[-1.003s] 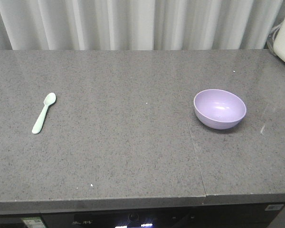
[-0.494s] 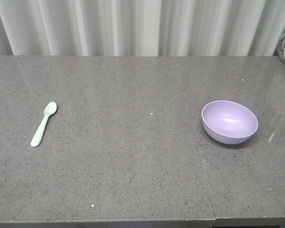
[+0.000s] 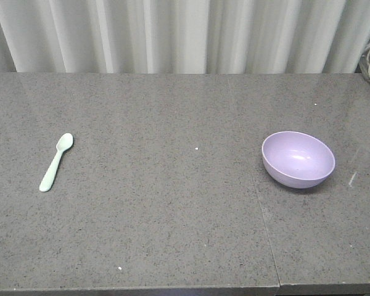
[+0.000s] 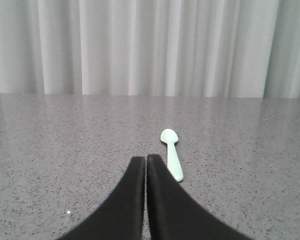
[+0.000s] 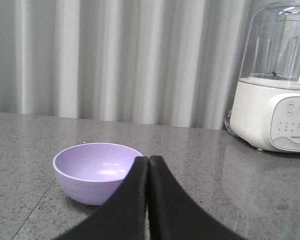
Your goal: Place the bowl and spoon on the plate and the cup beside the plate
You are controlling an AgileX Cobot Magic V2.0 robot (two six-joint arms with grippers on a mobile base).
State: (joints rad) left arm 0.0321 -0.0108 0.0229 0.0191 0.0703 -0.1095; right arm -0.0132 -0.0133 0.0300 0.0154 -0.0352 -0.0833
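Nothing arranged yet: bowl and spoon sit apart on the table, with no plate or cup in view

The bowl (image 3: 298, 158) sits upright and empty on the right side of the table (image 3: 172, 203), and the spoon (image 3: 56, 161) lies flat way over on the left, well apart from it. So basically every step looks left to do, and I can't spot the plate or cup in any view. The left gripper (image 4: 146, 159) has its jaws pressed together, holding nothing, with the spoon just ahead and a bit right of its tips. Same deal with the right gripper (image 5: 148, 159): it's closed and empty, with the bowl ahead to its left. There's loads of open room in the middle. Things to watch are the table's front edge, the curtain (image 3: 172, 34) along the back, and a white blender-type appliance (image 5: 277, 100) off at the far right.
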